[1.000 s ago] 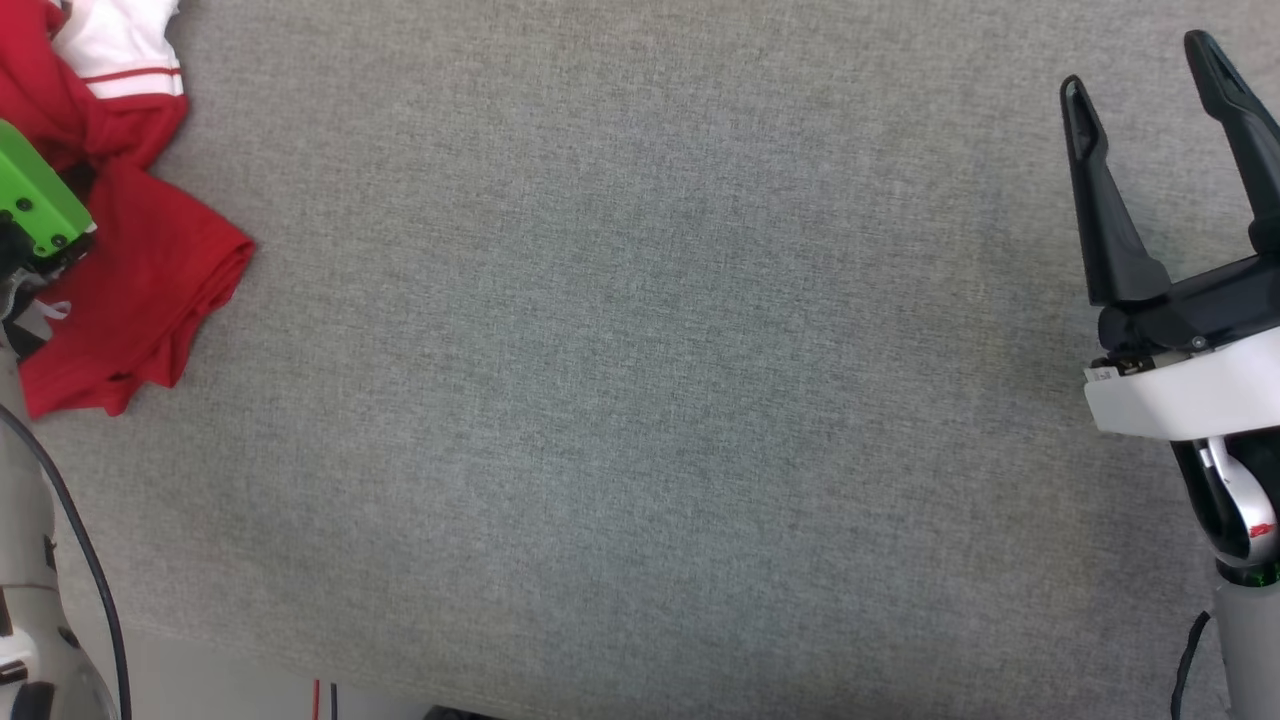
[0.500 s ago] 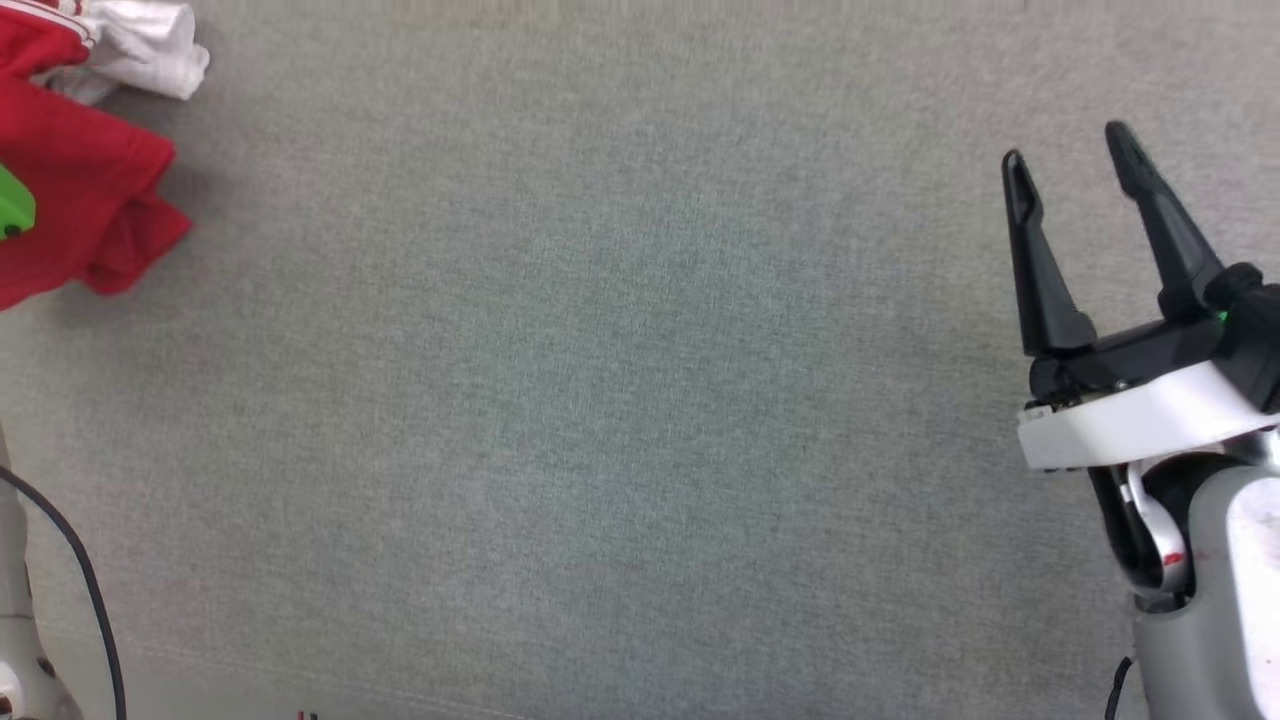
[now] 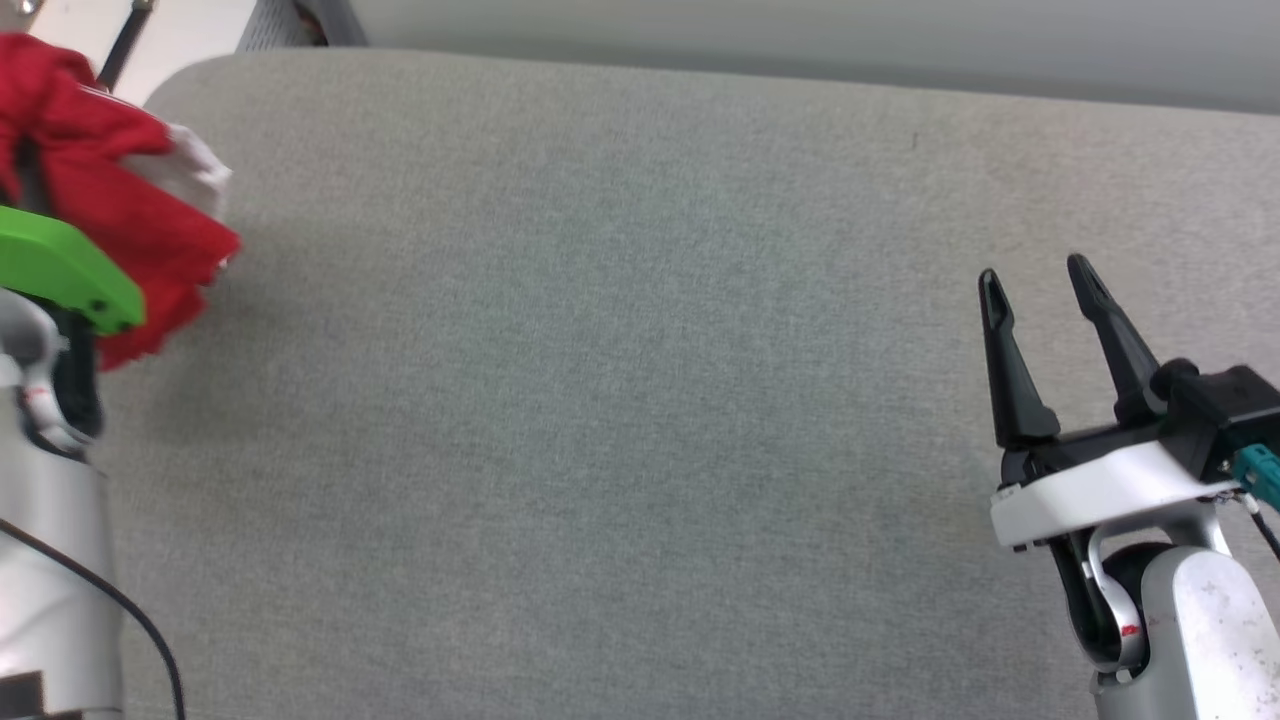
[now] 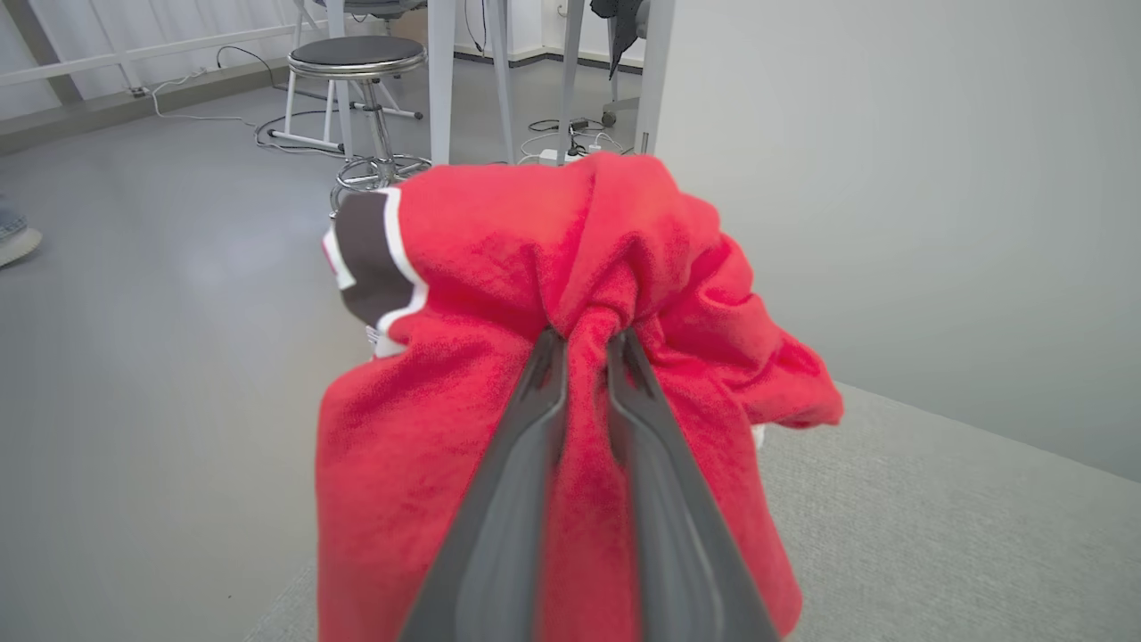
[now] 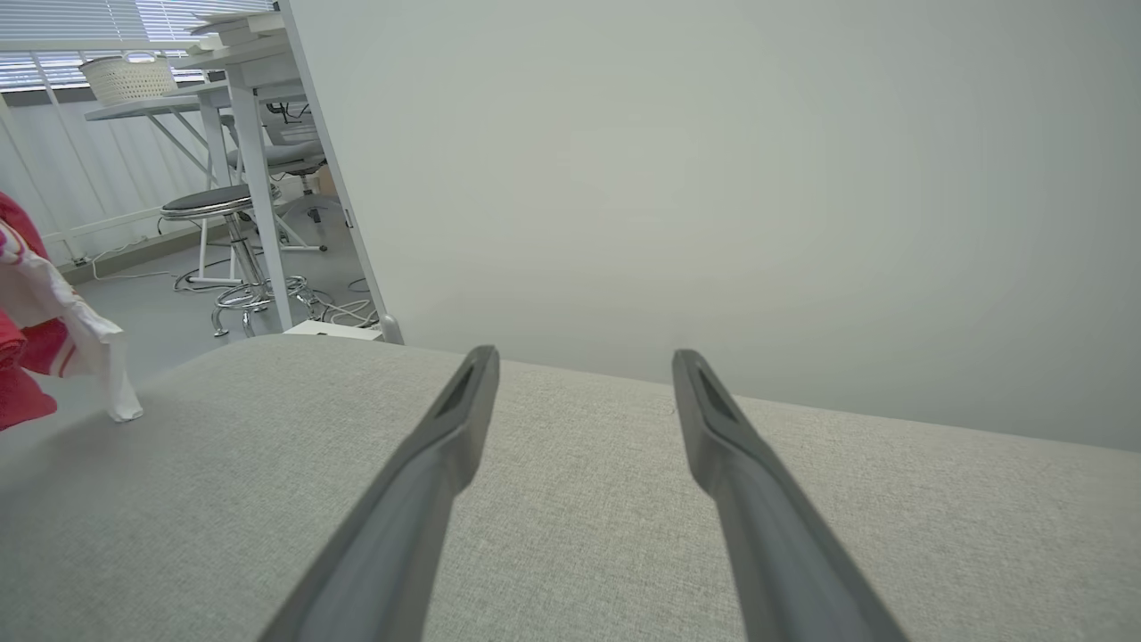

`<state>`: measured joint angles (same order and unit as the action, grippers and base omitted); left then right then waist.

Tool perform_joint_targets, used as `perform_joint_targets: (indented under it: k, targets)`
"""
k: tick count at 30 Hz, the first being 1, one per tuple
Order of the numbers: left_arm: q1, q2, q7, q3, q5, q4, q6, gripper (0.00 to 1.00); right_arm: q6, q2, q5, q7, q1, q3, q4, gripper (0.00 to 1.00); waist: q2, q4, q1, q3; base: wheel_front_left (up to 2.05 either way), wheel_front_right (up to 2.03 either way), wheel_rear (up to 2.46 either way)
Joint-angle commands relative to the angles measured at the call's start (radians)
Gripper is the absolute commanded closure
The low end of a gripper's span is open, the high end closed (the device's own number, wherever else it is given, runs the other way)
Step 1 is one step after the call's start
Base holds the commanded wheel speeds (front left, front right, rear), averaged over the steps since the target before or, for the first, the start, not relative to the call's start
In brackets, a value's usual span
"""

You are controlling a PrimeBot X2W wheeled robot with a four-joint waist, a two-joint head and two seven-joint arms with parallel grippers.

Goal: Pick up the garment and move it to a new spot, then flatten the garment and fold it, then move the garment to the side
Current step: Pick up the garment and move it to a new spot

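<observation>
The garment [image 3: 120, 215], a red jersey with a white sleeve end, hangs bunched at the far left of the head view, lifted above the grey padded table [image 3: 620, 380]. In the left wrist view my left gripper [image 4: 584, 343] is shut on a pinched fold of the garment [image 4: 499, 267], and a black numeral with a white outline shows at its left. My right gripper [image 3: 1035, 275] stands open over the table's right side with nothing between its fingers [image 5: 446, 437]. The right wrist view catches the hanging garment [image 5: 36, 348] at its left edge.
The table's far edge meets a pale wall [image 3: 800, 40]. Beyond the table's left end is grey floor with a round stool [image 4: 357, 58], white desk legs [image 5: 258, 214] and loose cables. A shoe [image 4: 13, 241] shows at the left wrist view's left edge.
The head camera has tilted up, so the table's far edge and the wall now show. The garment has left the table surface and hangs bunched from my left gripper. The right gripper stays open.
</observation>
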<state>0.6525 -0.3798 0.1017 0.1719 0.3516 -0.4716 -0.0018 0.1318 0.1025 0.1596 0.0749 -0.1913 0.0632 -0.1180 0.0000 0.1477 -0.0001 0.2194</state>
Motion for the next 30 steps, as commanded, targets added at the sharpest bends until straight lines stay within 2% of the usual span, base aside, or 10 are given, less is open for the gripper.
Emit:
perform_joint_targets:
  k: [1,9,16,23,30]
  targets:
    - [-0.023,0.016,0.006,-0.016,-0.006,0.024,-0.005,1.0,-0.001,-0.005,-0.008,0.004,0.018,-0.008,0.005,0.0,0.0,-0.04,0.0001,-0.063,0.0,0.0,0.0]
    - [-0.14,0.112,0.096,-0.117,0.001,0.181,-0.029,1.0,-0.001,-0.03,-0.015,-0.008,0.077,-0.037,0.019,0.0,0.0,-0.108,0.0001,-0.107,0.0,0.0,0.0]
    - [-0.213,0.176,0.183,-0.222,0.017,0.326,-0.063,1.0,-0.001,-0.041,-0.016,-0.027,0.1,-0.048,0.017,0.0,0.0,-0.198,0.0001,-0.112,0.0,0.0,0.0]
    - [-0.248,0.239,0.201,-0.339,0.007,0.437,-0.084,1.0,-0.001,-0.047,-0.011,-0.025,0.087,-0.035,0.011,0.0,0.0,-0.301,0.0001,-0.08,0.0,0.0,0.0]
    - [-0.258,0.274,0.2,-0.43,0.003,0.461,-0.094,1.0,-0.001,-0.049,0.002,-0.02,0.07,-0.045,0.009,0.0,0.0,-0.354,0.0001,-0.002,0.0,0.0,0.0]
